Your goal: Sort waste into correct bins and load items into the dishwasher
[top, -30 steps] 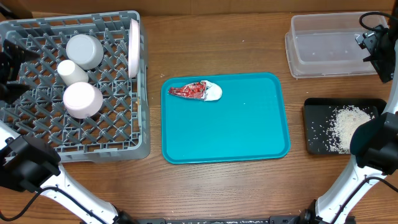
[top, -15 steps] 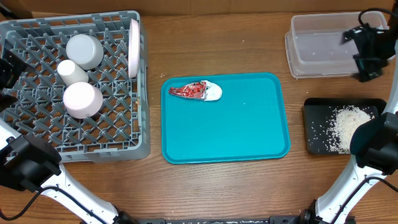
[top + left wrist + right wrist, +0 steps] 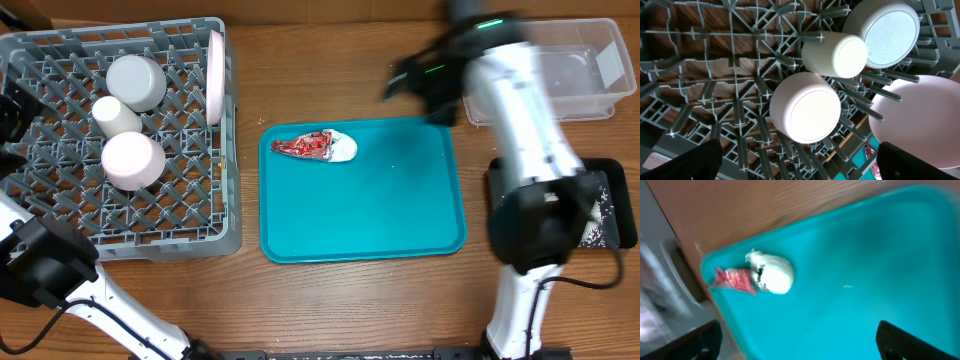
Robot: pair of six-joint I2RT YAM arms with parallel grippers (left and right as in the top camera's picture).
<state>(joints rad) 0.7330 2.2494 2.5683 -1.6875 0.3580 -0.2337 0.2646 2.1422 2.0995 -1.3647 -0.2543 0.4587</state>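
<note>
The crumpled red foil wrapper with its white napkin wad point(image 3: 315, 146) point(image 3: 765, 275) lies at the far left of the teal tray point(image 3: 380, 210). My right gripper point(image 3: 415, 88) point(image 3: 802, 347), motion-blurred, hangs open over the tray's far right part, right of the wrapper, holding nothing. Rice grains point(image 3: 597, 222) lie in the black tray point(image 3: 615, 175), half hidden by the right arm. The clear tub point(image 3: 585, 75) stands behind it. In the grey dish rack point(image 3: 180, 215) point(image 3: 715, 75) sit a cup point(image 3: 116, 116) point(image 3: 837, 54), two upturned bowls point(image 3: 137, 82) point(image 3: 132, 160) and an upright plate point(image 3: 215, 77). My left gripper point(image 3: 797, 167) is open above the rack.
The teal tray point(image 3: 850, 245) fills the table's middle between rack and bins. Bare wooden table shows in front of and behind it. The right arm's white links reach across the black tray and the clear tub's left end.
The right arm has swung left from above the clear tub to over the teal tray's far right corner. The left gripper has shifted slightly and turned; every object has stayed put.
</note>
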